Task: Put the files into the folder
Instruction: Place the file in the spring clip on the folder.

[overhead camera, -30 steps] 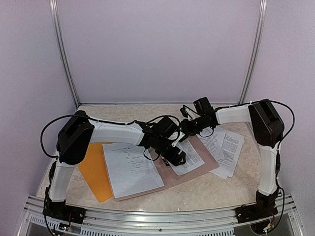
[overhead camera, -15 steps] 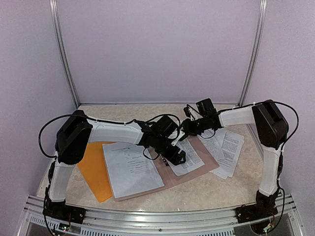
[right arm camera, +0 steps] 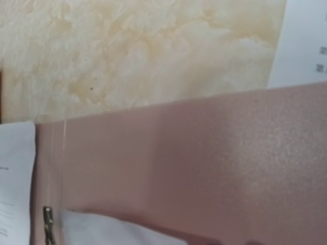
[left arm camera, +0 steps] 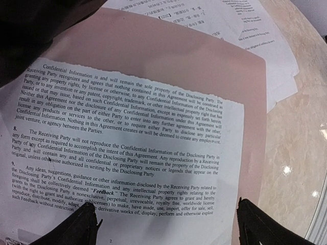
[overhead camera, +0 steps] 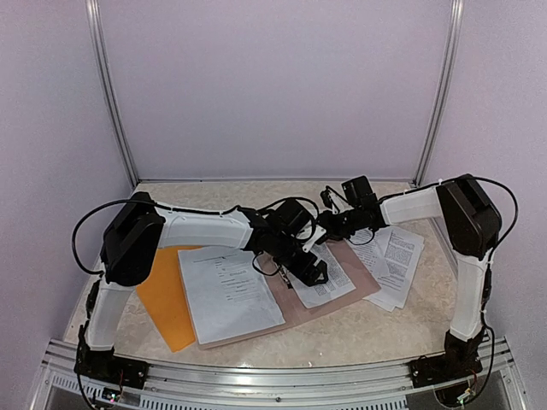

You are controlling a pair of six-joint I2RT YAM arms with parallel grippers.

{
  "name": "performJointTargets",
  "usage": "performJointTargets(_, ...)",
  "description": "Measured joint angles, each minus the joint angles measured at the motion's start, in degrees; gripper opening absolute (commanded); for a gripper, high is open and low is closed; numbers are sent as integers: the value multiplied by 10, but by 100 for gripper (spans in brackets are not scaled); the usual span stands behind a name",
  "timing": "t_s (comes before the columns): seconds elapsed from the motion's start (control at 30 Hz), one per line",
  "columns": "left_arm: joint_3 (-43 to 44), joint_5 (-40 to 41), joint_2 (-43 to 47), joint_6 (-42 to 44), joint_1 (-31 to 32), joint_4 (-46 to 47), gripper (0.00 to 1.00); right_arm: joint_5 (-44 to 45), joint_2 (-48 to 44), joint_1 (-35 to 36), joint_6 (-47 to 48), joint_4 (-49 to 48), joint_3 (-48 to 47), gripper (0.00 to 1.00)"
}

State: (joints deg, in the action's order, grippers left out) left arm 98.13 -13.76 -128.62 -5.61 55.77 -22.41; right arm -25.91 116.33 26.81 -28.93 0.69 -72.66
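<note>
The orange folder [overhead camera: 161, 301] lies flat at the left, partly under a grey-brown clipboard [overhead camera: 355, 295]. One printed sheet [overhead camera: 229, 295] lies on the clipboard's left part. A second sheet [overhead camera: 332, 278] lies on its right part and fills the left wrist view [left arm camera: 133, 153]. My left gripper [overhead camera: 313, 272] hovers low over this sheet, open [left arm camera: 168, 229], one fingertip [left arm camera: 76, 227] over the paper, the other [left arm camera: 265, 224] over the clipboard [left arm camera: 245, 81]. My right gripper [overhead camera: 332, 225] is at the clipboard's far edge; its fingers do not show in its wrist view.
Several more printed sheets [overhead camera: 395, 256] lie loose at the right, also in the left wrist view [left arm camera: 214, 20]. The right wrist view shows the clipboard's surface [right arm camera: 204, 168] close up, a small metal part [right arm camera: 47, 223], paper edges and marble table [right arm camera: 153, 51].
My left gripper has shifted a little to the right over the second sheet. My right gripper has hardly moved and is still at the clipboard's far edge. The papers have not moved.
</note>
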Motion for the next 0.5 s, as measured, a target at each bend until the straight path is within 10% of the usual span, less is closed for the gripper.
performJointTargets(0.5, 14, -3, -31, 14, 1, -10, 90, -6, 0, 0, 0, -13, 4, 47)
